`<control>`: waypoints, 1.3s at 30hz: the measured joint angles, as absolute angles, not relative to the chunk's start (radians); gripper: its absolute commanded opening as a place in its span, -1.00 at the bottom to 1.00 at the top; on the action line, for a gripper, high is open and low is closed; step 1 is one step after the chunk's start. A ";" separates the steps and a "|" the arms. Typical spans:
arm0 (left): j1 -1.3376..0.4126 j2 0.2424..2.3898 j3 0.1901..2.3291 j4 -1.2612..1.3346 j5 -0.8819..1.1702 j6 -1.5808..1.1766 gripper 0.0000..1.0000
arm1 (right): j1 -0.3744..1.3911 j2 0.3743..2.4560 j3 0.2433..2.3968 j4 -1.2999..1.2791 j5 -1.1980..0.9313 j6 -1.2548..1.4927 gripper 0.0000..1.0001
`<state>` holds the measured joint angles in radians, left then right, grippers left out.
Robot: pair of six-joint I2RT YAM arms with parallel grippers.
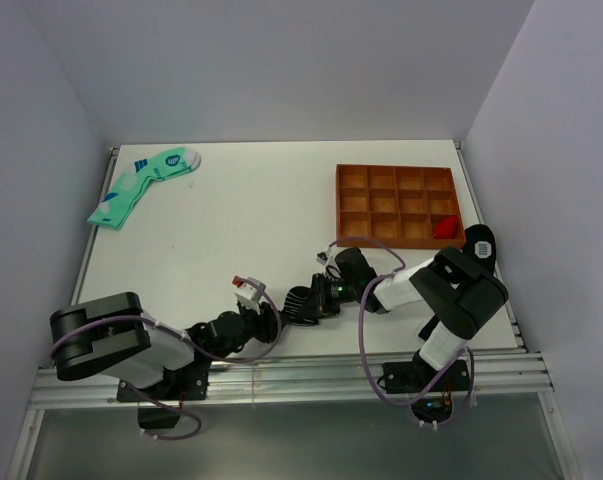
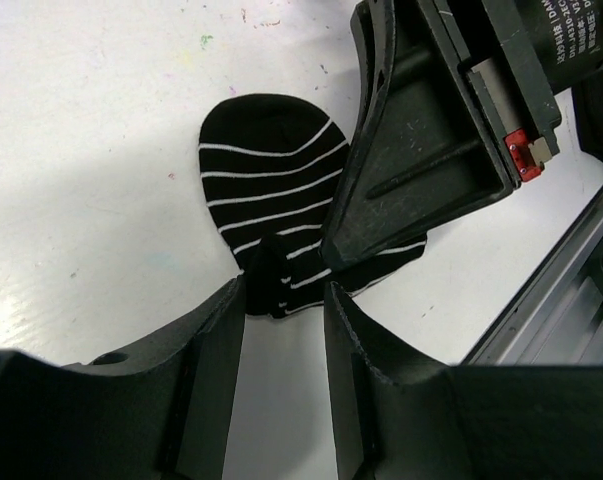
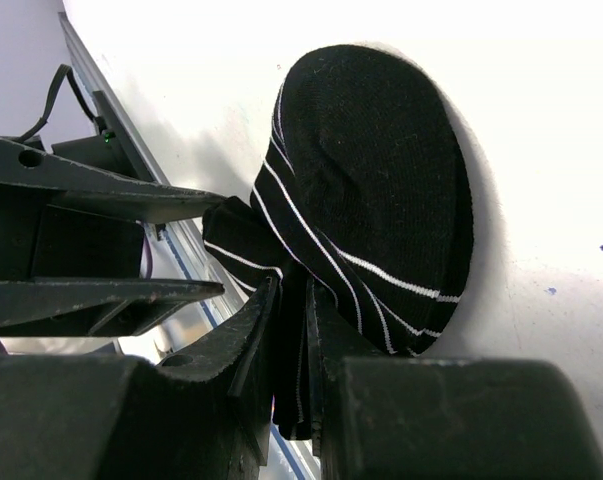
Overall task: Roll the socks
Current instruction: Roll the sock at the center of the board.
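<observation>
our right gripper point(image 3: 293, 310) is pinched almost closed on a fold of the striped black sock point(image 3: 381, 180). our left gripper point(image 2: 284, 295), part open, is at its bunched end. the sock lies on the white table point(image 2: 81, 150) between them.

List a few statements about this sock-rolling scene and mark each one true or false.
1. The right gripper pinches the black striped sock. True.
2. The mint-green socks lie inside the orange tray. False: they lie outside it, at the far left.
3. A red object sits in one compartment of the tray. True.
4. The left gripper hangs well away from that sock. False: its fingers are part open at a bunched edge of it.
</observation>
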<state>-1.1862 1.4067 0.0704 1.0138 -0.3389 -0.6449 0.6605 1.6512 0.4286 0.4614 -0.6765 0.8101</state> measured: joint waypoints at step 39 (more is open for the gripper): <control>-1.155 1.556 0.329 0.794 -0.315 -0.621 -0.99 | 0.657 1.555 0.418 0.346 -0.601 0.783 -0.29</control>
